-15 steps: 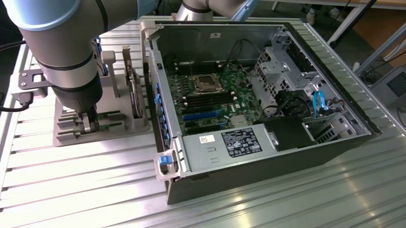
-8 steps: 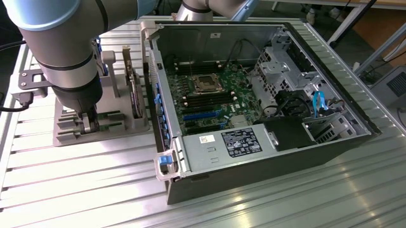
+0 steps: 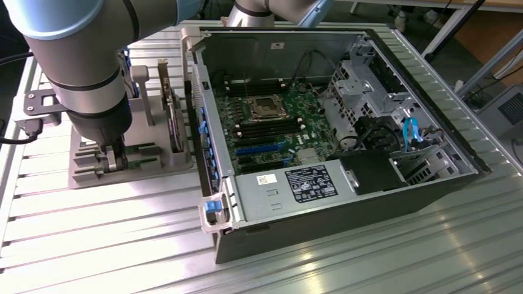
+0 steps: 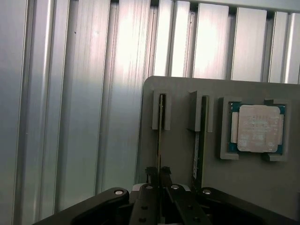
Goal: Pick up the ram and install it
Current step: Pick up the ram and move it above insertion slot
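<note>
The ram (image 4: 161, 123) stands edge-on in a narrow slot of the grey holder (image 4: 243, 187), seen as a thin dark strip. My gripper (image 4: 158, 172) is shut on the ram's middle, its two black fingers pressed against either side. In the exterior view the gripper (image 3: 114, 160) reaches straight down into the holder (image 3: 90, 174) at that view's left, beside the open computer case (image 3: 270, 214). The motherboard (image 3: 307, 116) with its long black memory slots (image 3: 257, 130) lies inside the case.
A second ram stick with a green edge stands in the neighbouring slot. A square silver processor (image 4: 259, 127) rests in a recess. The ribbed metal table (image 3: 106, 245) surrounds everything.
</note>
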Robot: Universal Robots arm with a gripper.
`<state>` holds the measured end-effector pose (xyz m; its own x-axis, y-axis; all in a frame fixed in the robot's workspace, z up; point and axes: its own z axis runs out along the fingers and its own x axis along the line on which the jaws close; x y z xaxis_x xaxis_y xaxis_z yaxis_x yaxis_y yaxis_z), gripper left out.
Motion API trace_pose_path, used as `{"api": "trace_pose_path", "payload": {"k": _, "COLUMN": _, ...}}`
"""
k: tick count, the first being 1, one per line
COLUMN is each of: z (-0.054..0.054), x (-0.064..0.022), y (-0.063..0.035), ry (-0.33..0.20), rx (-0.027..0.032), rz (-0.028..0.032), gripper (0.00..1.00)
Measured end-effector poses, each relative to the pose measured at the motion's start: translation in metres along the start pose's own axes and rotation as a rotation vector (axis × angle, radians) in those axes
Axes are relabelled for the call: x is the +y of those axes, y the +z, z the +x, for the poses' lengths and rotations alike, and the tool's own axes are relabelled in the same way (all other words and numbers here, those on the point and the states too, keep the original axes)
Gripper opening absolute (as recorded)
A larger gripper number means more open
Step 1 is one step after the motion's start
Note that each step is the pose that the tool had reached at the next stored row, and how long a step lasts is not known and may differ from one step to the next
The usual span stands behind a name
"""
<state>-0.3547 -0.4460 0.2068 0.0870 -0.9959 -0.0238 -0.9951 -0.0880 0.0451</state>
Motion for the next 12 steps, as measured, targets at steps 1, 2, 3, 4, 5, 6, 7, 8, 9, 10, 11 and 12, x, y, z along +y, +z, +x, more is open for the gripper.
{"api": "trace_pose_path", "payload": {"k": 1, "z": 0.000, "x": 0.0000, "y": -0.0006, "ry": 0.000, "rx": 0.0001, "rz": -0.0001, "gripper": 0.13}}
{"api": "trace_pose_path", "payload": {"k": 2, "z": 0.000, "x": 0.0001, "y": -0.0018, "ry": 0.000, "rx": 0.0002, "rz": -0.0002, "gripper": 0.13}}
{"api": "trace_pose_path", "payload": {"k": 3, "z": 0.000, "x": 0.0001, "y": -0.0031, "ry": 0.000, "rx": 0.0002, "rz": -0.0002, "gripper": 0.13}}
{"api": "trace_pose_path", "payload": {"k": 4, "z": 0.000, "x": 0.0002, "y": -0.0048, "ry": 0.000, "rx": 0.0002, "rz": -0.0002, "gripper": 0.13}}
{"api": "trace_pose_path", "payload": {"k": 5, "z": 0.000, "x": 0.0003, "y": -0.0060, "ry": 0.000, "rx": 0.0002, "rz": -0.0002, "gripper": 0.13}}
{"api": "trace_pose_path", "payload": {"k": 6, "z": 0.000, "x": 0.0003, "y": -0.0071, "ry": 0.000, "rx": 0.0002, "rz": -0.0002, "gripper": 0.13}}
{"api": "trace_pose_path", "payload": {"k": 7, "z": 0.000, "x": 0.0003, "y": -0.0082, "ry": 0.000, "rx": 0.0001, "rz": -0.0002, "gripper": 0.13}}
{"api": "trace_pose_path", "payload": {"k": 8, "z": 0.000, "x": 0.0004, "y": -0.0097, "ry": 0.000, "rx": 0.0002, "rz": -0.0002, "gripper": 0.13}}
{"api": "trace_pose_path", "payload": {"k": 9, "z": 0.000, "x": 0.0005, "y": -0.0111, "ry": 0.000, "rx": 0.0001, "rz": -0.0001, "gripper": 0.13}}
{"api": "trace_pose_path", "payload": {"k": 10, "z": 0.000, "x": 0.0006, "y": -0.0133, "ry": 0.000, "rx": 0.0001, "rz": -0.0001, "gripper": 0.13}}
{"api": "trace_pose_path", "payload": {"k": 11, "z": 0.000, "x": 0.0006, "y": -0.0144, "ry": 0.000, "rx": 0.0001, "rz": -0.0001, "gripper": 0.13}}
{"api": "trace_pose_path", "payload": {"k": 12, "z": 0.000, "x": 0.0007, "y": -0.0155, "ry": 0.000, "rx": 0.0002, "rz": -0.0002, "gripper": 0.13}}
